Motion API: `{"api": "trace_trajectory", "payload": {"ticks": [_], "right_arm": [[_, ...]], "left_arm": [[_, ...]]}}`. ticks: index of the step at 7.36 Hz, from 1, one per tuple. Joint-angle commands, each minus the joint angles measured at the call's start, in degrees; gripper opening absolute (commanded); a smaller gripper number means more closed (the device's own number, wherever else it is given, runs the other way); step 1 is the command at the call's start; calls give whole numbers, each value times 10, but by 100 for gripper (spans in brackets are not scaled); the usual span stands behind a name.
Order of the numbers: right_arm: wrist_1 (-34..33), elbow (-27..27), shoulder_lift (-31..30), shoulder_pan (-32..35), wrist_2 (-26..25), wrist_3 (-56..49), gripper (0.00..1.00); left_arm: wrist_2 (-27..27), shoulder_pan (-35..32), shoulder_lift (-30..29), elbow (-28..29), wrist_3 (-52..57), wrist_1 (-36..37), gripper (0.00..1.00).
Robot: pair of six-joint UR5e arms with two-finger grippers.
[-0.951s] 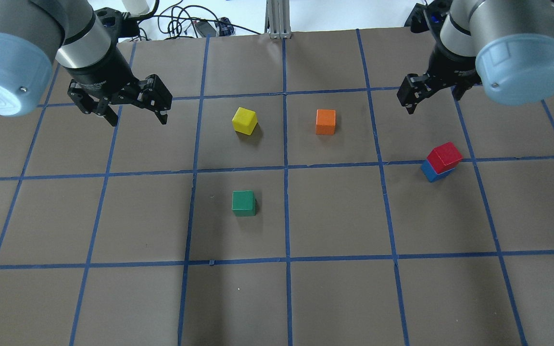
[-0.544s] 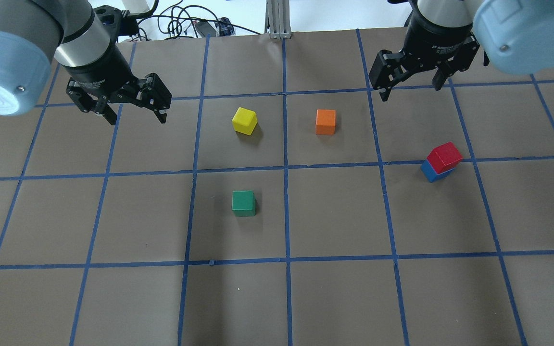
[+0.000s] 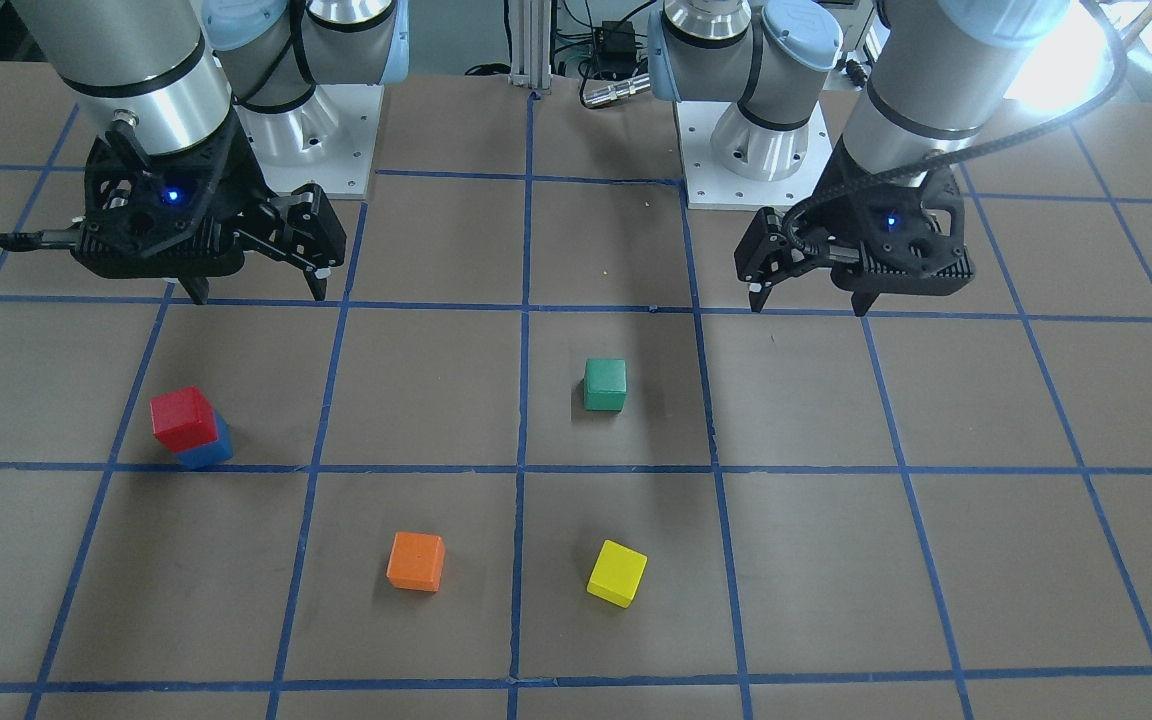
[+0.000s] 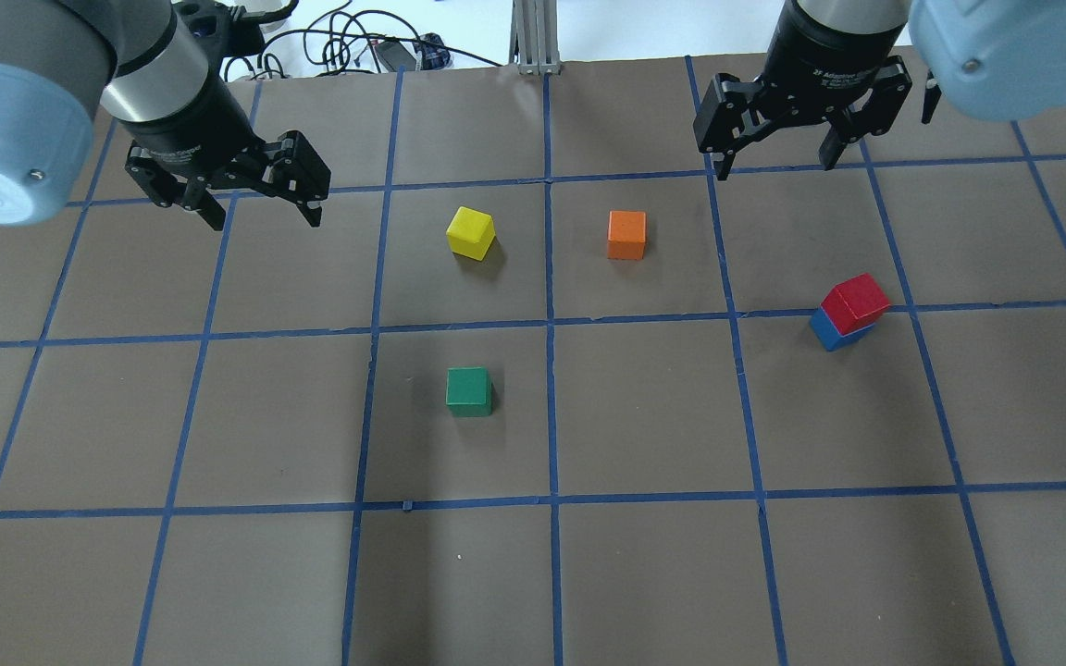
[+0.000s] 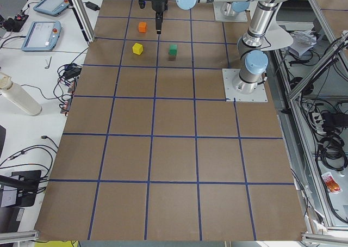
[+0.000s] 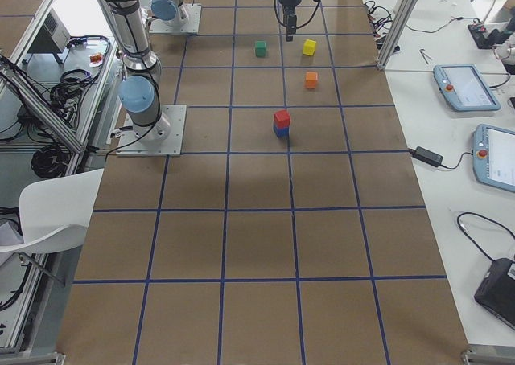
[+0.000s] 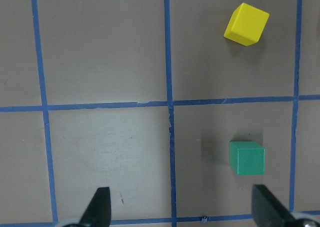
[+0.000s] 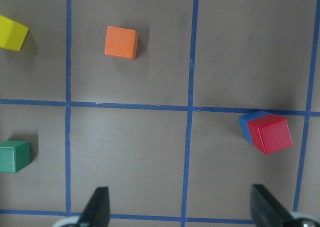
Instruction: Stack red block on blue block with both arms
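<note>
The red block (image 4: 855, 302) sits on top of the blue block (image 4: 827, 331) at the table's right, slightly twisted on it. The stack also shows in the front view, red block (image 3: 181, 418) on blue block (image 3: 208, 452), and in the right wrist view (image 8: 270, 133). My right gripper (image 4: 779, 169) is open and empty, raised well beyond the stack and apart from it. My left gripper (image 4: 265, 220) is open and empty, raised over the table's left, left of the yellow cube. Both also show in the front view, right gripper (image 3: 260, 296) and left gripper (image 3: 808, 305).
A yellow cube (image 4: 470, 231), an orange cube (image 4: 626, 234) and a green cube (image 4: 469, 390) stand apart near the middle of the brown table with blue tape lines (image 4: 551, 499). Cables lie beyond the far edge (image 4: 357, 46).
My right gripper has moved away from the stack, toward the table's far edge, and turned. My left gripper has shifted slightly the same way. The blocks have not moved.
</note>
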Motion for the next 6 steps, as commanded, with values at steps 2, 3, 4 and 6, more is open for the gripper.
{"api": "trace_trajectory", "payload": {"ticks": [2,3,4,6], "right_arm": [[-2,0,3,0,-2,2,100],[0,4,2,0,-1,2,100],[-5,16,0,0,0,4,100],[-30,22,-1,0,0,4,100]], "left_arm": [[0,0,16,-1,0,-6,100],[-2,0,18,-4,0,-6,100],[-1,0,20,-4,0,-6,100],[-1,0,22,-8,0,-6,100]]}}
